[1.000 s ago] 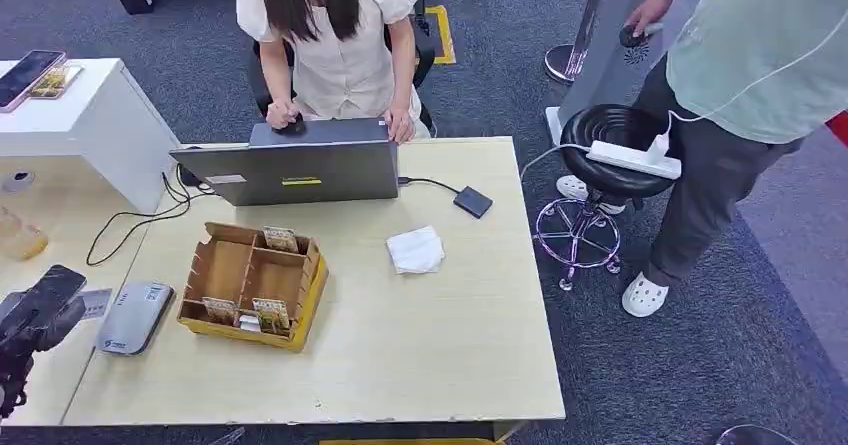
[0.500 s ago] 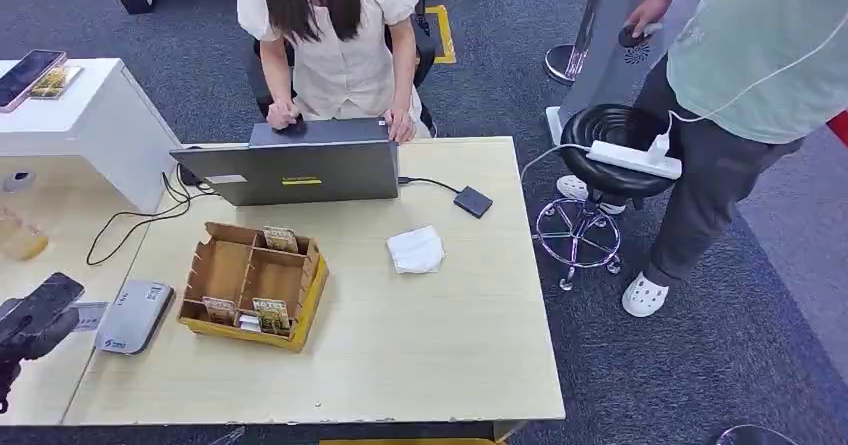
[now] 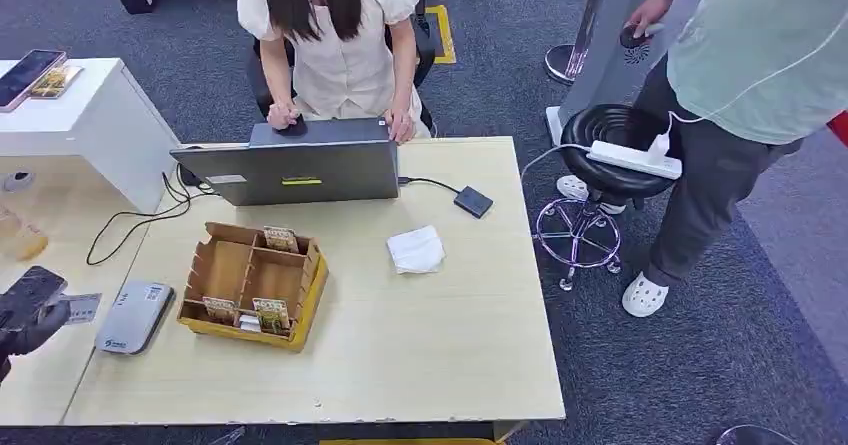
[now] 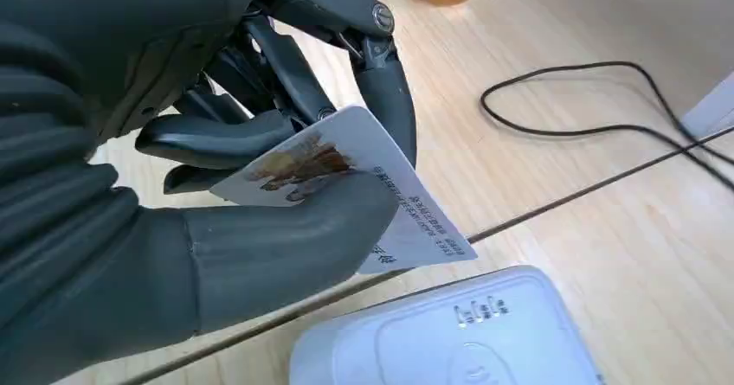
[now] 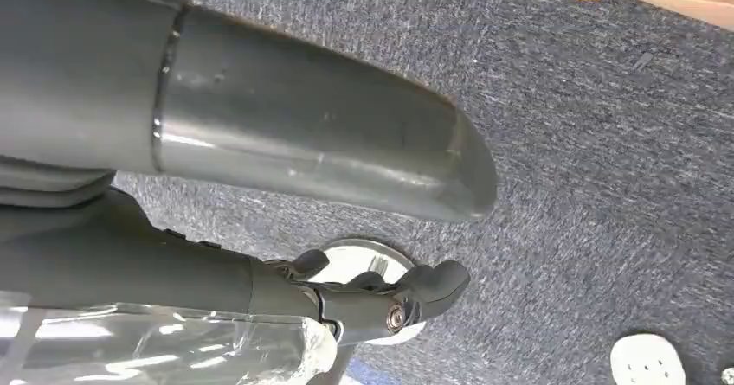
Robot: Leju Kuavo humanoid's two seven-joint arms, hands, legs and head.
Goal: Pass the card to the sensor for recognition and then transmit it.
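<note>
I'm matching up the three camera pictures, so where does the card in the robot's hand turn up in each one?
Head view: the card sticks out of the left hand at the far left edge, beside the grey sensor.
Left wrist view: card in the middle, pinched by the hand.
Right wrist view: not in it.
Shared landmark: the sensor, just past the card.

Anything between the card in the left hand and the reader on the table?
Nothing visible. The left hand pinches the card just beside the grey card reader, with bare tabletop between them. The black cable lies farther off, and the cardboard organizer sits on the reader's other side.
</note>
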